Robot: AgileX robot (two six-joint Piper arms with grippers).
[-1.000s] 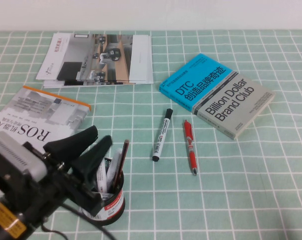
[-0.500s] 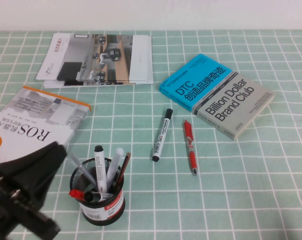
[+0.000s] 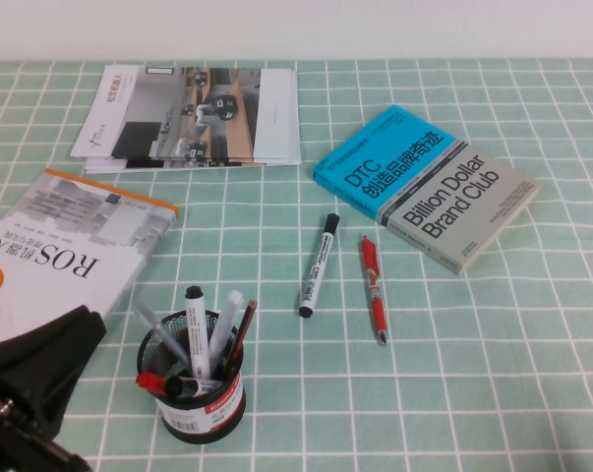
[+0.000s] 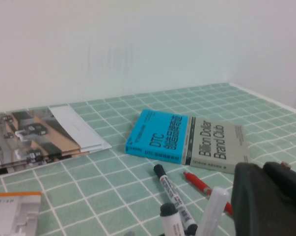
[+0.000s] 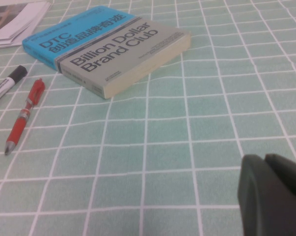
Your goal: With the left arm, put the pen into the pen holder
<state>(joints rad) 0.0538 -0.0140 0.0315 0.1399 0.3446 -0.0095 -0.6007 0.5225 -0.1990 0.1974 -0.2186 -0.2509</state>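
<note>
Pen (image 3: 243, 329) standing tilted inside pen holder (image 3: 206, 408) among other markers. Left gripper (image 3: 35, 379) just beside the holder, on its left, jaws clenched on nothing. Right gripper (image 5: 273, 194) well apart from holder, jaws clenched.

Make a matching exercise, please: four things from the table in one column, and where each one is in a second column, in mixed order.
Things:
1. pen
2. white marker
3. red clip pen
4. left gripper

Places:
A. flat on the cloth, nearest the Billion Dollar Brand Club book
B. standing in the pen holder
C. beside the holder at the near left, jaws shut, holding nothing
D. flat on the cloth, between the holder and the red clip pen

Pairs: 1-B, 2-D, 3-A, 4-C

The right gripper shows best in its own wrist view, over bare cloth.
</note>
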